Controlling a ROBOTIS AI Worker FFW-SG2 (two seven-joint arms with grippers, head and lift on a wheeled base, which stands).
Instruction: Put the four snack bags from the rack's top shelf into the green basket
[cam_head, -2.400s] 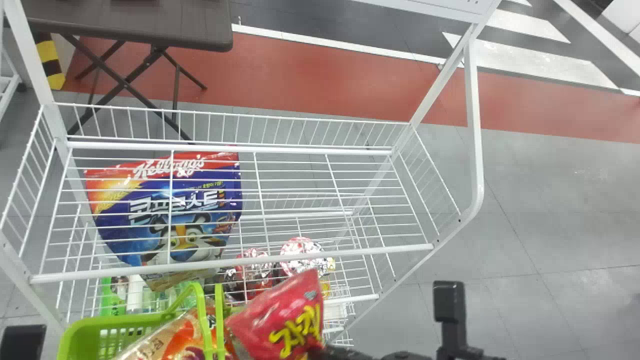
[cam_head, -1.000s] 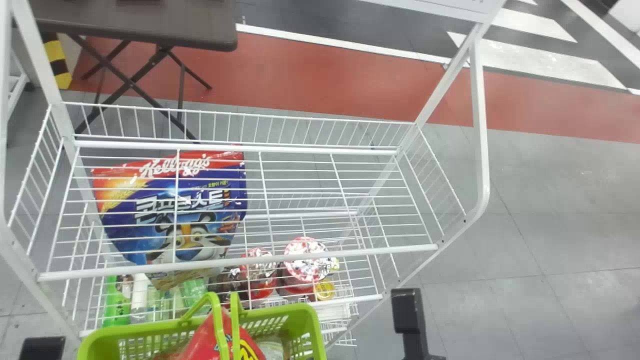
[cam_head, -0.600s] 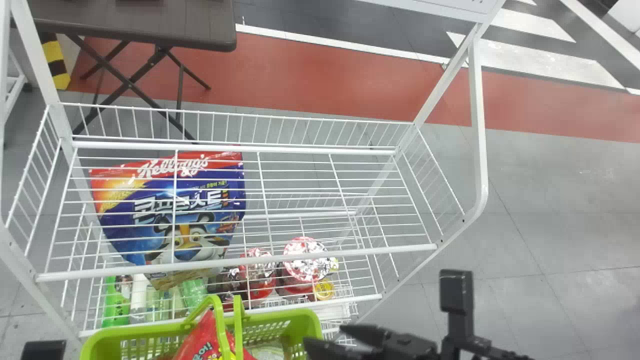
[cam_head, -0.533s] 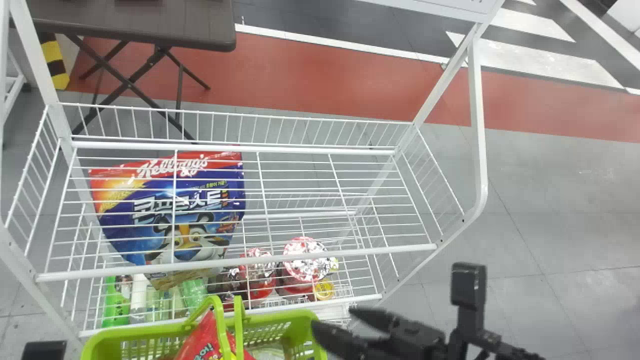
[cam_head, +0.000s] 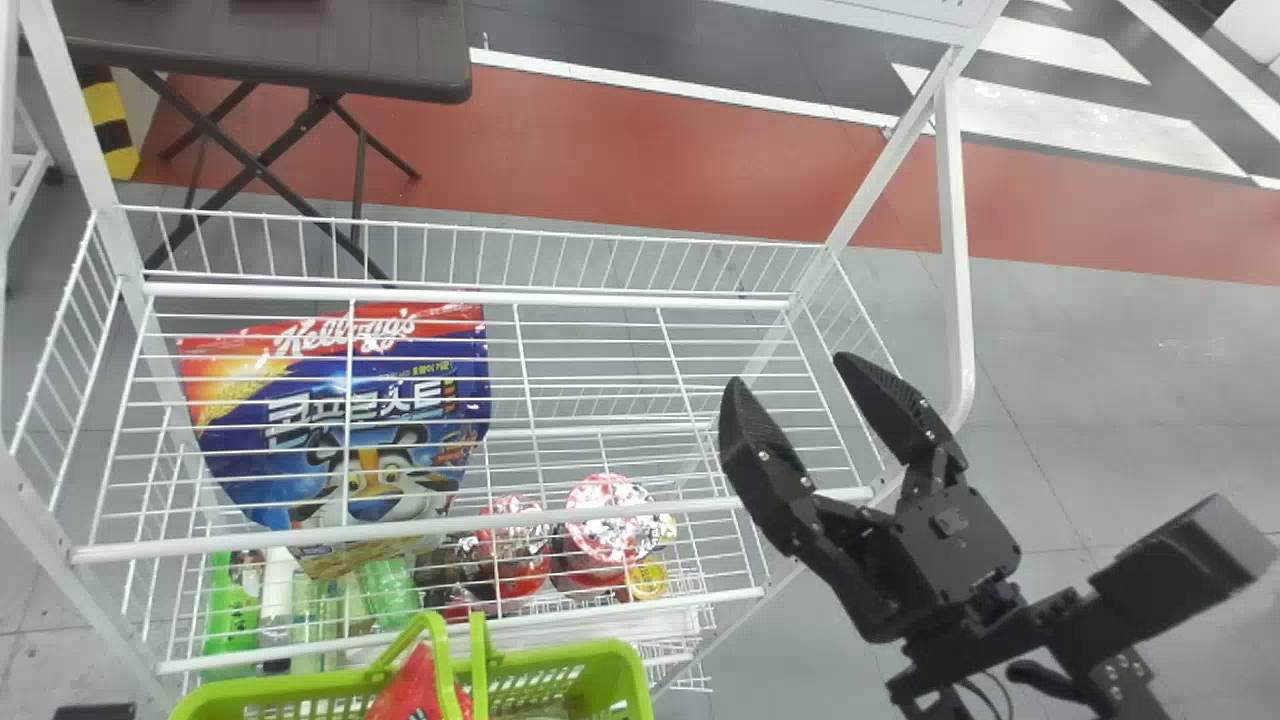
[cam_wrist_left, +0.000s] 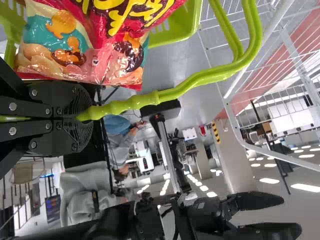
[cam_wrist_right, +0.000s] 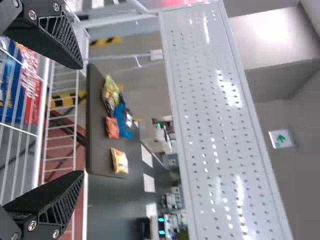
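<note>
My right gripper (cam_head: 790, 370) is now up beside the rack's (cam_head: 820, 497) right end; the red snack bag (cam_head: 412, 688) sits lower, inside the green basket (cam_head: 625, 660).

The green basket (cam_head: 600, 655) looks smooth plastic, the rack (cam_head: 400, 529) metal, the blue bag (cam_head: 235, 420) glossy.
</note>
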